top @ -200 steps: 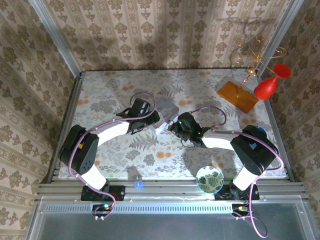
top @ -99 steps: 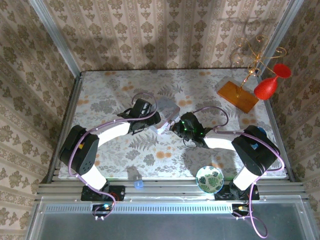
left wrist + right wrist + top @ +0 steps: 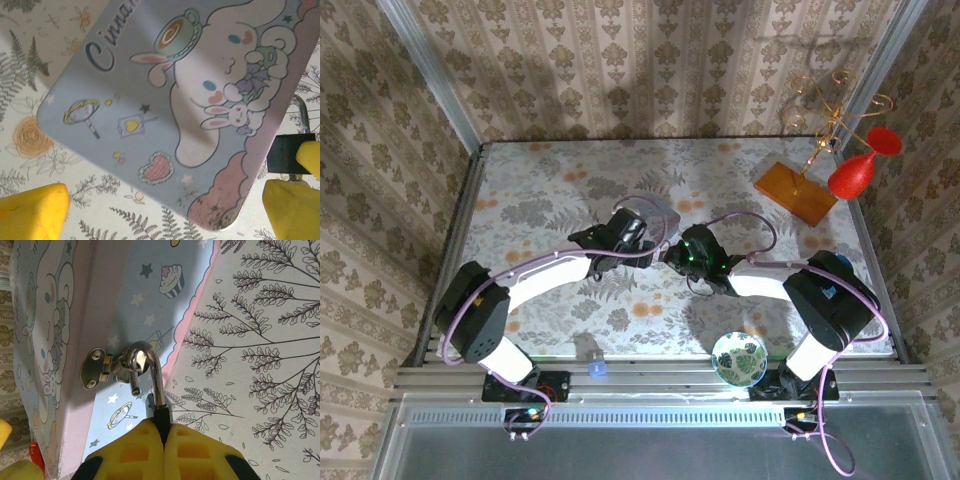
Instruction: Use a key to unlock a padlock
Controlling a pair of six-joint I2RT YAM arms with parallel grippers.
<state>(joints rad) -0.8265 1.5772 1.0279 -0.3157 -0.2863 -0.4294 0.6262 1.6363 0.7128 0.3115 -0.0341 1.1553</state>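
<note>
Floral table (image 3: 540, 190), one tin (image 3: 190, 100), one padlock (image 3: 157, 380) (right gripper (image 3: 163, 430) pinching it), left gripper (image 3: 162, 207) wide open.

A leaf-printed table (image 3: 520, 200) is enclosed at nine, twelve and three o'clock by walls (image 3: 650, 60) papered in beige damask.

tin box (image 3: 655, 214) sits mid table (image 3: 520, 190); my left gripper (image 3: 162, 205) above it, padlock (image 3: 156, 382) on its hasp (image 3: 95, 370), right side, in my right gripper (image 3: 162, 429).
</note>
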